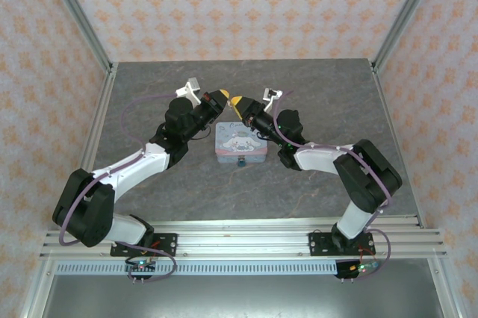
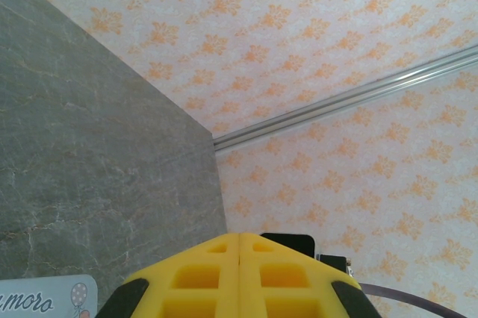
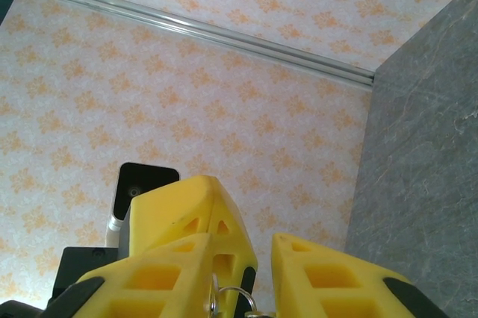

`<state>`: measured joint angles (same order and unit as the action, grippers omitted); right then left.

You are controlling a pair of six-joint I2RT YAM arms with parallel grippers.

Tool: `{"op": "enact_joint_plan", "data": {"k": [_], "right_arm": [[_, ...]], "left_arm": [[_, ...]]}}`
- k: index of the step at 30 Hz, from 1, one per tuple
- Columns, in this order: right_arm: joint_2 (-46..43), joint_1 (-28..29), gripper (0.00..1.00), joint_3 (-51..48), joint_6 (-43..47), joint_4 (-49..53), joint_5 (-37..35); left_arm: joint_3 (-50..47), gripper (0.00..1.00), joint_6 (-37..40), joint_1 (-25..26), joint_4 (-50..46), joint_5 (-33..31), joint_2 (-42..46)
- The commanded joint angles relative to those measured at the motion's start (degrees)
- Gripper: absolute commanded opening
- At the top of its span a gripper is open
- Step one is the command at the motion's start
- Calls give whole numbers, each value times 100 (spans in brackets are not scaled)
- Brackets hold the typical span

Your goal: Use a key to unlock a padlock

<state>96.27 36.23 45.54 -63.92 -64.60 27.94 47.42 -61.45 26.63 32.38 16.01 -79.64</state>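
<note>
Guessing the padlock [image 1: 242, 160] is light and skittery, so grab its teal body, not the thin shackle. It sits centre frame, tight against the cartoon tin [image 1: 240, 141], which crowds the approach. Left gripper [image 2: 239, 247] is pressed together. Right gripper [image 3: 263, 258] shows a slim gap with a silvery ring [image 3: 233, 299] beside it, and I can't tell if it's pinching the key.

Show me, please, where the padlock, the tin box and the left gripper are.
padlock [image 1: 241, 161], top external view, its blue body.
tin box [image 1: 240, 140], top external view, middle of its lid.
left gripper [image 2: 239, 242], left wrist view, where its fingertips meet.
</note>
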Motion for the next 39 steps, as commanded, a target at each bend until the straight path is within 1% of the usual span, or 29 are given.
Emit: {"op": "enact_joint_plan", "data": {"k": [1, 6, 15, 28, 32, 34, 36, 39], "right_arm": [[-56, 59, 27, 25, -39, -420, 161], [-71, 123, 27, 10, -24, -448, 151], [-78, 162, 21, -73, -29, -475, 112], [-33, 198, 20, -26, -55, -501, 106], [-2, 200, 13, 39, -77, -510, 78], [-2, 200, 8, 37, -77, -502, 37], [0, 200, 1, 27, -76, -505, -12], [-3, 200, 0, -12, -85, -503, -109]], "left_arm": [[103, 0, 80, 28, 40, -76, 105], [92, 0, 82, 27, 56, -81, 106], [66, 0, 74, 31, 65, -89, 129], [59, 0, 72, 34, 71, -97, 111], [39, 0, 72, 28, 76, -93, 132], [24, 0, 72, 35, 77, -104, 149], [10, 0, 63, 29, 86, -115, 158], [-25, 0, 45, 32, 109, -120, 180]]}}
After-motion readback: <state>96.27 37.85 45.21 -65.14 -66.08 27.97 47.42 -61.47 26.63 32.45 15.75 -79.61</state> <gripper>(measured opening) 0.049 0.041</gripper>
